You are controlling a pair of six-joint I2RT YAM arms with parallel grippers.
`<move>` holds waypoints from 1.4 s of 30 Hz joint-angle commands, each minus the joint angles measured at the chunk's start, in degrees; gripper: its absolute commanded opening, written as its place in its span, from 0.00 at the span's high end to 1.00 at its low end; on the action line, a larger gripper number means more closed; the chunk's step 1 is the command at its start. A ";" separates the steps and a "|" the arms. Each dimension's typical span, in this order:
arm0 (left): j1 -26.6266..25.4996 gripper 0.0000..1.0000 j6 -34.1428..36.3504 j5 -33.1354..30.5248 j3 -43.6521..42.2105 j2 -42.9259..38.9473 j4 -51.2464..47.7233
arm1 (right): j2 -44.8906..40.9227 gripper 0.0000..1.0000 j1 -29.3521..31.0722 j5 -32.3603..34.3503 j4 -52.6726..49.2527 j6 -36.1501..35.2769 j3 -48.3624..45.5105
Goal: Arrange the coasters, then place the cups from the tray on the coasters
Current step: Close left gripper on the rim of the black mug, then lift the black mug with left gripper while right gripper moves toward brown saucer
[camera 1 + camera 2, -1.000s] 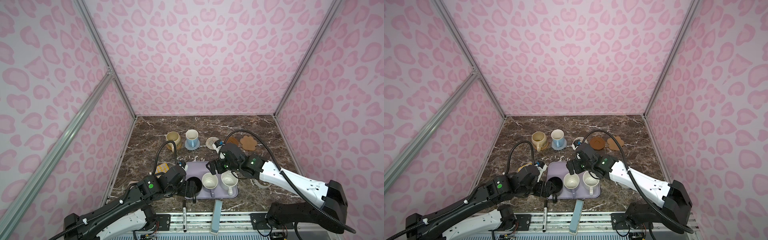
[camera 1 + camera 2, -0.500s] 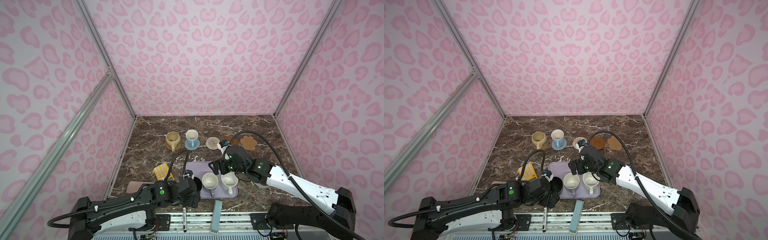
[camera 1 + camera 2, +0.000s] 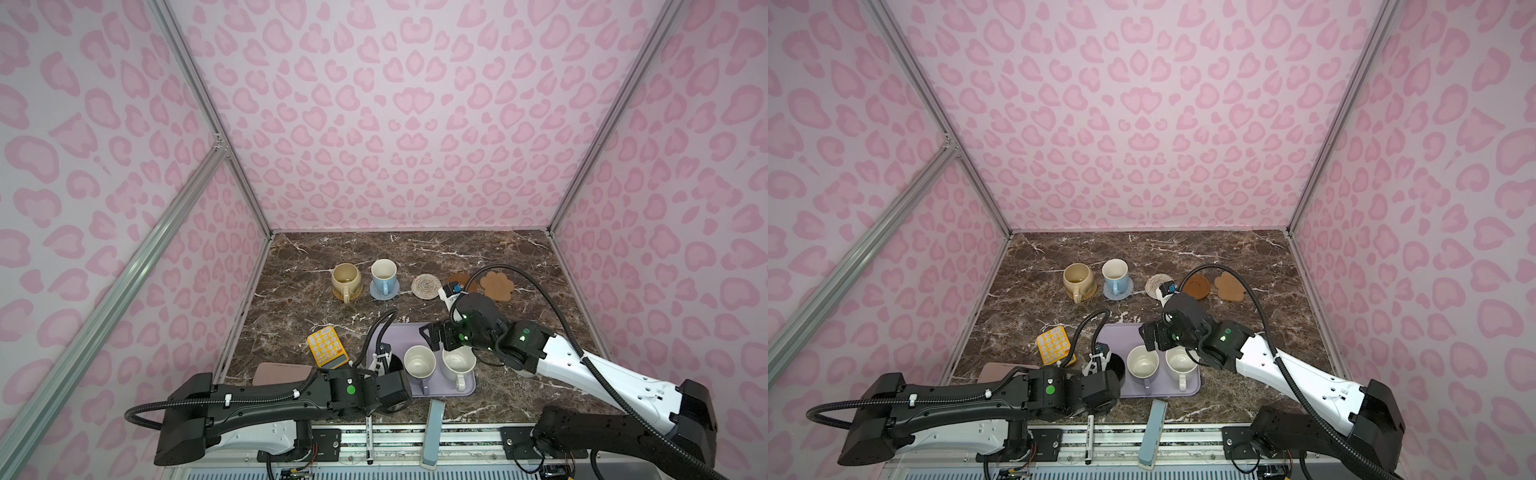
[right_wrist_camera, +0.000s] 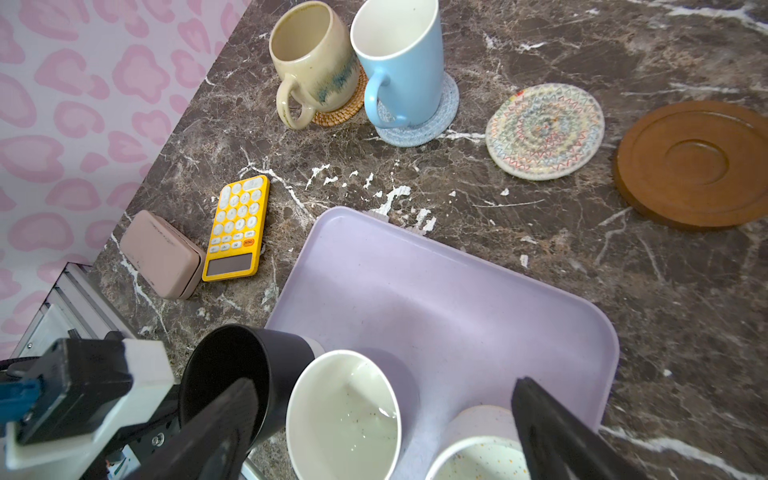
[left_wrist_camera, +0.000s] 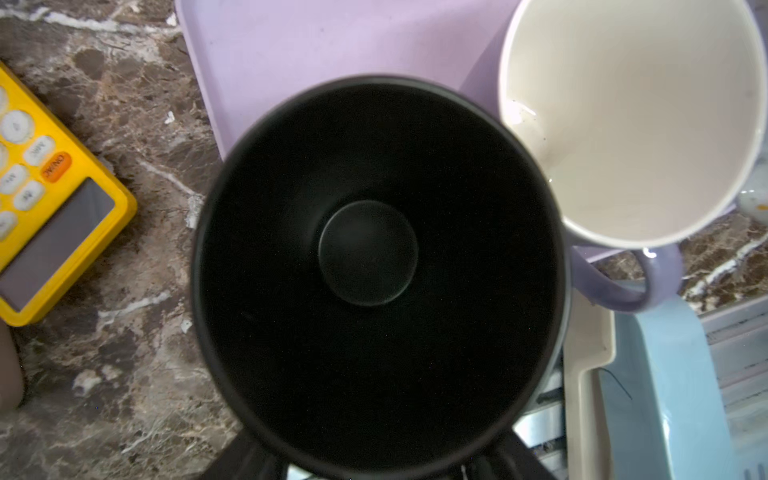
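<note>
The black cup [image 5: 374, 249] stands at the left edge of the lavender tray [image 3: 403, 336]. My left gripper [image 5: 382, 465] has a jaw on each side of its near wall, and the cup's rim hides any contact. My right gripper [image 4: 386, 415] hangs open above the lavender cup [image 3: 419, 362] and the white speckled cup [image 3: 458, 362] on the tray. At the back, the beige cup [image 3: 346, 277] sits on the orange coaster [image 3: 355, 292] and the light blue cup [image 3: 383, 272] on the grey-blue coaster [image 3: 390, 293]. The cream coaster [image 3: 426, 285], brown disc [image 4: 694, 166] and paw cork [image 3: 496, 284] are bare.
A yellow calculator [image 3: 328, 347] and a pinkish-brown case [image 3: 282, 372] lie left of the tray. A pale blue object [image 3: 434, 432] and a pen [image 3: 368, 436] rest on the front rail. Pink walls close in the left, back and right.
My left arm has dropped low along the front edge, uncovering the calculator, and its jaws have narrowed around the black cup. My right gripper has barely moved over the two cups.
</note>
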 commanded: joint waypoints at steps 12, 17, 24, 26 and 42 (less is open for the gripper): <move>-0.12 0.61 0.40 -7.63 -5.67 -2.78 7.36 | 0.94 0.03 0.44 0.59 1.82 0.66 -0.81; -0.18 0.67 0.90 -9.16 -6.54 -1.90 8.08 | 1.16 0.03 0.57 0.93 2.26 0.83 -1.01; -0.18 0.70 1.44 -11.38 -6.17 0.70 8.53 | 1.54 0.03 0.72 0.84 3.01 0.95 -1.72; -0.20 0.70 1.65 -11.52 -6.13 1.36 9.27 | 1.64 0.03 0.72 0.73 3.31 1.08 -2.01; -0.14 0.95 1.77 -11.96 -4.61 3.05 8.64 | 1.31 0.04 0.83 0.34 4.66 1.34 -3.67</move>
